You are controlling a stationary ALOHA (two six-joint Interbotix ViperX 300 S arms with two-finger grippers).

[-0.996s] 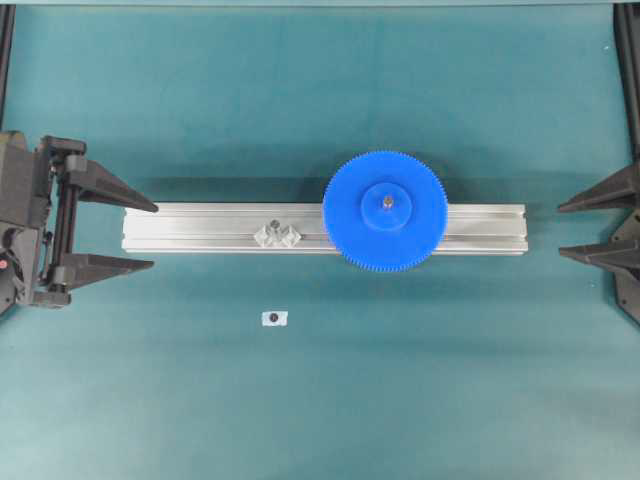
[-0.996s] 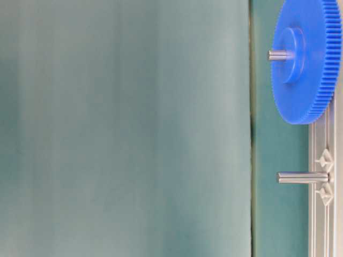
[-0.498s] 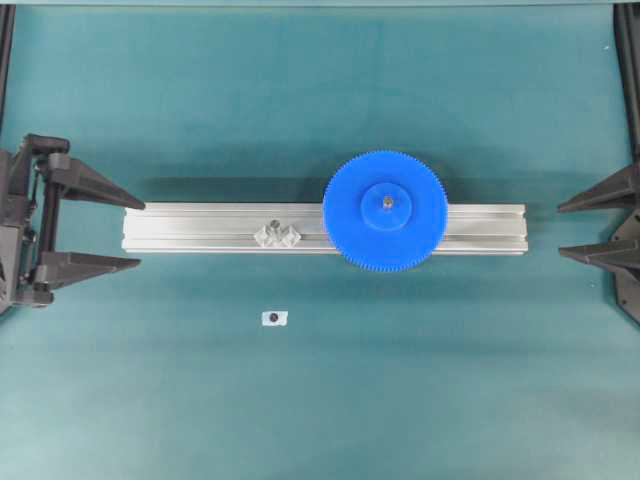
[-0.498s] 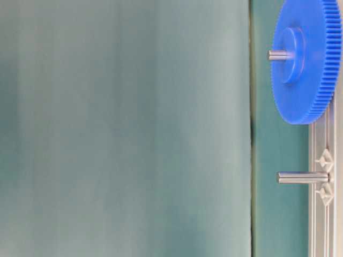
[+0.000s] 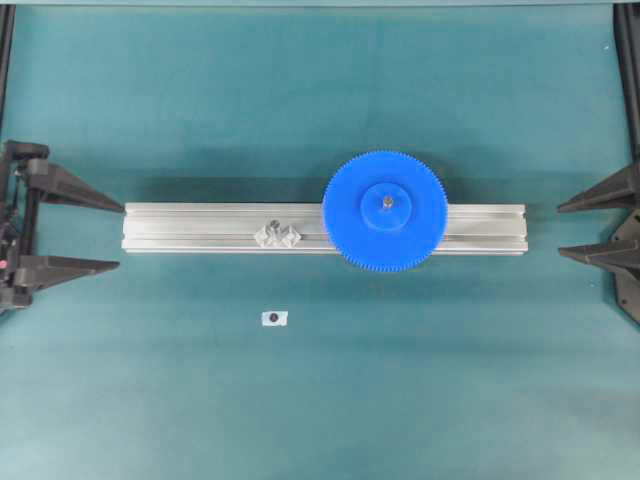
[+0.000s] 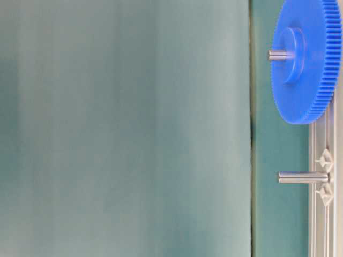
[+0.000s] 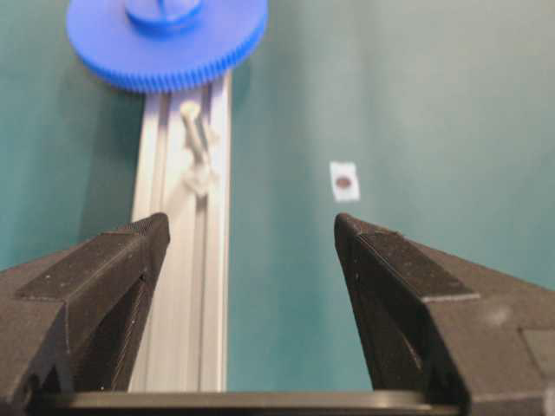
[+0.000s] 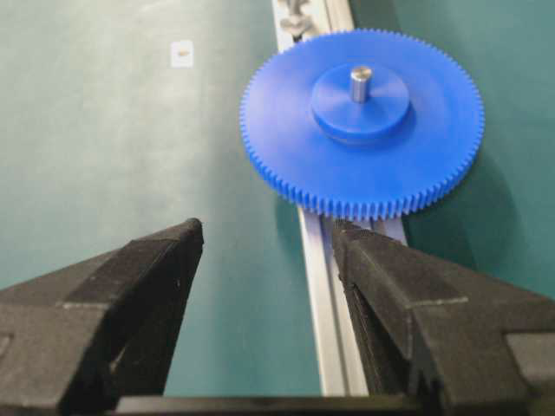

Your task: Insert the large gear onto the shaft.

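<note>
Right, green table mat [image 5: 300, 90] carries everything. Landmark is the aluminium rail [image 5: 200, 228], lying flat along the mat's middle in the overhead view.

Large gear [image 5: 385, 211] sits on the rail, toward its right end in the overhead view, flat, hub up, overhanging the rail on both long sides. The shaft [image 5: 386, 201] pokes up through the hub's centre hole; its metal tip stands clear of the hub in the right wrist view [image 8: 360, 83] and in the table-level view [image 6: 277, 54]. Gear is on the shaft.

Left gripper [image 5: 78, 233] is just off the rail's left end, at the overhead view's left edge. Fingers spread wide, nothing between them. Its wrist camera looks straight down the rail [image 7: 182, 286], with the gear [image 7: 166, 39] at the far end.

Right gripper [image 5: 592, 227] is off the rail's right end, apart from it, partly cut by the frame edge. Fingers spread wide too, holding nothing. Its wrist view has the gear [image 8: 362, 121] ahead of the fingertips, not touching.

Second pin [image 5: 274, 224] stands upright on the rail between the gear and the rail's left end, bare, with two clear faceted pieces at its foot [image 5: 279, 237]. The table-level view shows it as a bare metal rod [image 6: 301, 177].

Small white tag with a dark dot [image 5: 274, 318] lies on the mat beside the rail, on the near side, roughly level with the second pin, well apart from it.
</note>
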